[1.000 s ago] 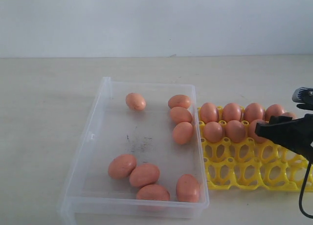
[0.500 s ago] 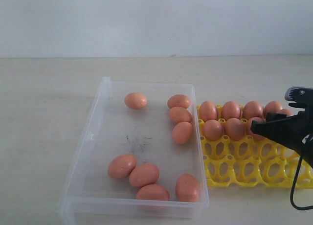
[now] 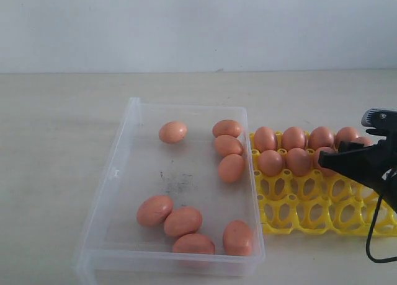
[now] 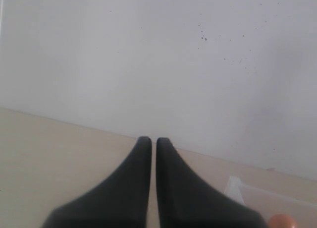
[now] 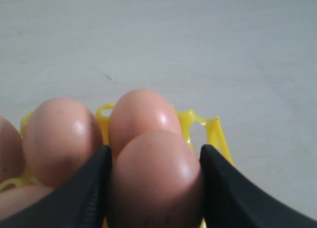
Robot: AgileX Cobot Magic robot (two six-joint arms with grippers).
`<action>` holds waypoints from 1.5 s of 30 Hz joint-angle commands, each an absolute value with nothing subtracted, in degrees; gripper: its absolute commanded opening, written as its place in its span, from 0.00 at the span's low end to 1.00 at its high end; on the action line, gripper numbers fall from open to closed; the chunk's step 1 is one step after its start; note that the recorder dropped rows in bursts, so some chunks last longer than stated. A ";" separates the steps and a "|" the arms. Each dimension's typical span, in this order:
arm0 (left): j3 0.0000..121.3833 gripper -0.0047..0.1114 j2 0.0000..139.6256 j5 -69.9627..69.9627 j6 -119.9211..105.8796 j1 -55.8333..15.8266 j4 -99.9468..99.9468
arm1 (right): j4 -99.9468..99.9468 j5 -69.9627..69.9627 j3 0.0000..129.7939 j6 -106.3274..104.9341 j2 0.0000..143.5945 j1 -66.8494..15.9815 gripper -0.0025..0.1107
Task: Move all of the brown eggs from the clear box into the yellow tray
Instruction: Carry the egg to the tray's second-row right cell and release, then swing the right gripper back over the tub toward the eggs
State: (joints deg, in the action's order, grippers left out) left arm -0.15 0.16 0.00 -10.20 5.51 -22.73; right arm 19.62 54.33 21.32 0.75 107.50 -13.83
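Box front: the box (image 3: 111, 192) lies on the left part of the table (image 3: 49, 142). Four eggs (image 3: 183, 221) rest in a loose group by its near wall, and some of them touch.
Tray front: the tray (image 3: 310, 214) stands just beside the box, on the right. Its two near rows of cups are empty.
Right gripper: the right gripper (image 5: 154, 149) is clamped on one egg, with a black finger on each side of it. It hangs over the second row from the back, next to three seated eggs.
Held egg: the held egg (image 5: 156, 181) is low over its cup. I cannot tell if it touches the cup already.
Tray back: the far row looks full, and its eggs stand close behind the held egg.
Box back: four more eggs lie in the far half, three near the wall on the tray side and one alone.
Left gripper: the left gripper (image 4: 149, 141) is closed on nothing and points over bare table toward the wall (image 4: 148, 49).
Risk, release: if the fingers open before the egg sits in the cup, it can drop and crack, or tip against a neighbour.
Risk, fingers: the seated eggs are very near, so the opening fingers can push one of them.
Risk, box: the eggs there lie loose, and a bump can make them roll.
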 commanded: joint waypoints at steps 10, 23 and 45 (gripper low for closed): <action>0.00 0.07 0.00 0.00 -10.62 5.24 -22.92 | 20.66 47.04 20.75 0.00 108.59 -13.63 0.50; 0.00 0.07 0.00 0.00 -10.62 5.24 -22.92 | 24.82 51.21 20.75 -4.00 95.10 -13.73 0.50; 0.00 0.07 0.00 0.00 -10.62 5.24 -22.92 | -66.02 63.50 20.75 49.54 73.18 -14.64 0.02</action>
State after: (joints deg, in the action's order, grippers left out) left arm -0.15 0.16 0.00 -10.20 5.51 -22.73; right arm -55.31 53.03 20.85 42.23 73.83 -13.83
